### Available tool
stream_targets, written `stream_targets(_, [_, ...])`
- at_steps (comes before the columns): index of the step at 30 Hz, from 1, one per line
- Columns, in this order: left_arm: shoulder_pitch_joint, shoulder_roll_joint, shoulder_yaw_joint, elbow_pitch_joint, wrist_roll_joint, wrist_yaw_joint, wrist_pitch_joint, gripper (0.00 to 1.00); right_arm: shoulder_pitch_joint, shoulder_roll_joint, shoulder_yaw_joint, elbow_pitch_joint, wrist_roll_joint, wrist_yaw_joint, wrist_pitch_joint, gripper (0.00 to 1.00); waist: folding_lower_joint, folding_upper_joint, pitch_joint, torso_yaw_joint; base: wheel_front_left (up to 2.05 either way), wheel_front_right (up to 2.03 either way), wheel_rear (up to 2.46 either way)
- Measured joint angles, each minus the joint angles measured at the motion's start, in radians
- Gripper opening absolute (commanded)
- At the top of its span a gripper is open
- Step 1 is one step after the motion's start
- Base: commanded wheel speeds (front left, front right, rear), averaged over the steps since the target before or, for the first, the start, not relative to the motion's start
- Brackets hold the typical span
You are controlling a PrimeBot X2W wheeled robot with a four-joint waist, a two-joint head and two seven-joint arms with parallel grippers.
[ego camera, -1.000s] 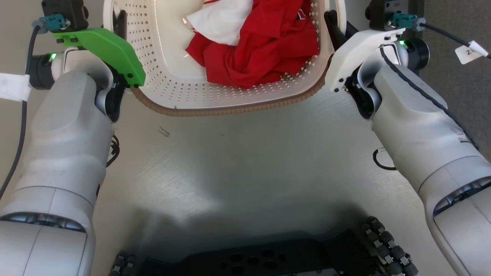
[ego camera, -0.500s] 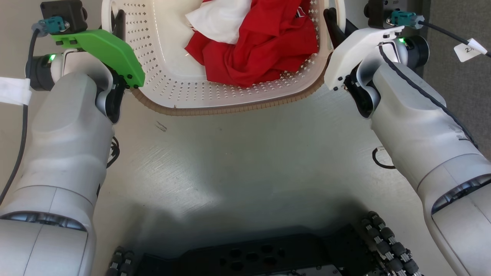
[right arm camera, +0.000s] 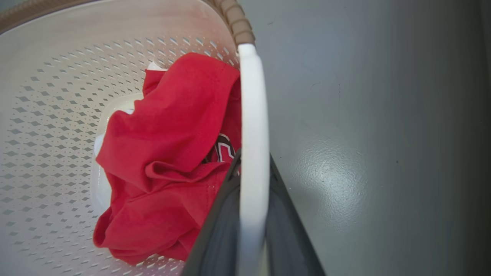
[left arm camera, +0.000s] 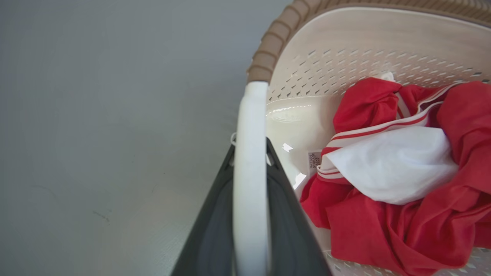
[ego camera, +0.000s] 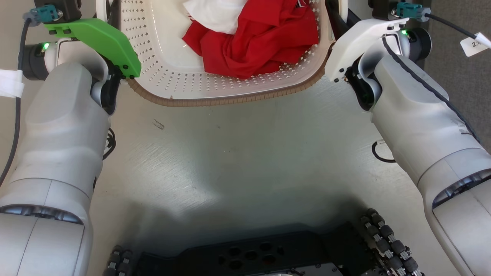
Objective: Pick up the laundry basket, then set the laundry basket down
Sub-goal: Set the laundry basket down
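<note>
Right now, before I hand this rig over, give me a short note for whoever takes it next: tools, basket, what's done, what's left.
Tools: the left tool is shut on the left handle of the laundry basket; the right tool is shut on the right handle.
Basket: between the two arms, over the grey floor, with red and white cloth inside.
Done: both handles are grasped. I cannot tell whether the basket is off the floor.
Left: finish the lift if needed, then set it down and let go.
</note>
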Motion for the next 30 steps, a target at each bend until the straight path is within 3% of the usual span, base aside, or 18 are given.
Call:
stream_targets(19, [-0.016, -0.005, 0.001, 0.011, -0.009, -0.012, 0.020, 0.00, -0.012, -0.001, 0.001, 0.015, 0.008, 0.011, 0.002, 0.00, 0.0000, 0.0000, 0.002, 0.005, 0.00, 0.00, 0.00])
stream_targets(20, [-0.017, -0.007, 0.005, 0.011, -0.016, -0.012, 0.021, 0.00, -0.013, -0.002, 0.003, 0.016, 0.008, 0.012, 0.002, 0.51, 0.0000, 0.0000, 0.001, 0.005, 0.00, 0.00, 0.00])
stream_targets(21, [-0.017, -0.010, 0.009, 0.013, -0.026, -0.013, 0.022, 0.33, -0.016, -0.002, 0.006, 0.017, 0.008, 0.013, 0.004, 1.00, 0.0000, 0.0000, 0.000, 0.006, 0.00, 0.00, 0.00])
stream_targets(22, [-0.017, -0.011, 0.010, 0.014, -0.037, -0.014, 0.028, 1.00, -0.018, -0.003, 0.009, 0.022, 0.008, 0.016, 0.009, 1.00, 0.0000, 0.0000, -0.001, 0.006, 0.00, 0.00, 0.00])
stream_targets(30, [-0.013, -0.004, 0.002, 0.035, -0.044, -0.014, 0.036, 1.00, -0.006, -0.035, 0.025, 0.039, 0.005, 0.022, 0.012, 1.00, 0.0001, 0.0000, -0.025, 0.011, 0.00, 0.00, 0.00])
